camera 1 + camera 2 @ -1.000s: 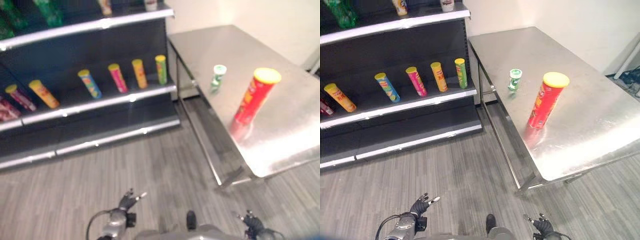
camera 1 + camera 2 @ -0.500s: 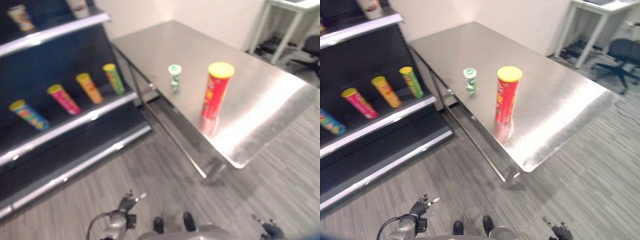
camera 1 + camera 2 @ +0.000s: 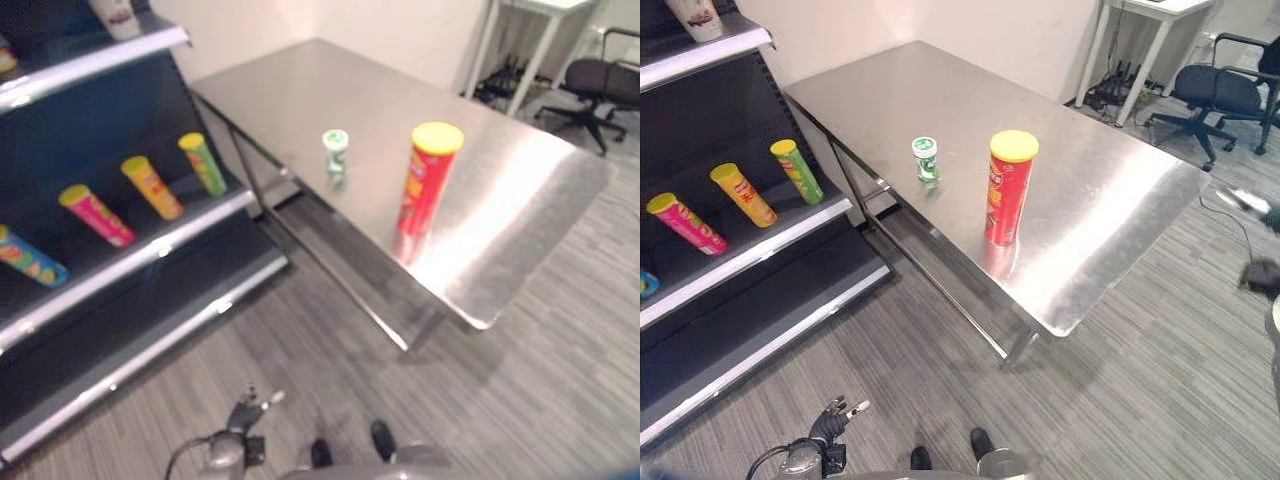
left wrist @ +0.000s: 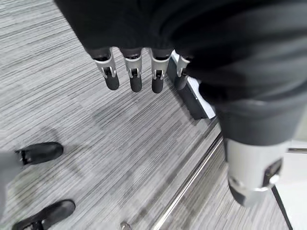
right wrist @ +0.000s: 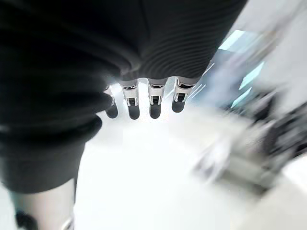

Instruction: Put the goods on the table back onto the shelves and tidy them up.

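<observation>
A tall red tube with a yellow lid (image 3: 1008,200) stands upright on the steel table (image 3: 1110,230). A small green-and-white can (image 3: 926,160) stands a little further back on it, towards the shelves. On the dark shelf unit (image 3: 740,258) to the left, green (image 3: 797,170), orange (image 3: 743,194) and pink (image 3: 685,222) tubes lean in a row. My left hand (image 3: 835,420) hangs low over the floor, far from the table, its fingers (image 4: 132,72) straight and holding nothing. My right hand (image 5: 154,103) also has straight fingers and holds nothing.
A blue tube (image 3: 25,258) stands further left on the same shelf. A cup (image 3: 695,15) stands on the upper shelf board. A white desk (image 3: 1150,10) and a black office chair (image 3: 1225,90) stand behind the table. Grey plank floor lies between me and the table.
The camera has swung right: the table sits mid-picture and the shelves have slid left. My right hand has left the lower right corner. The tube and can stand unmoved.
</observation>
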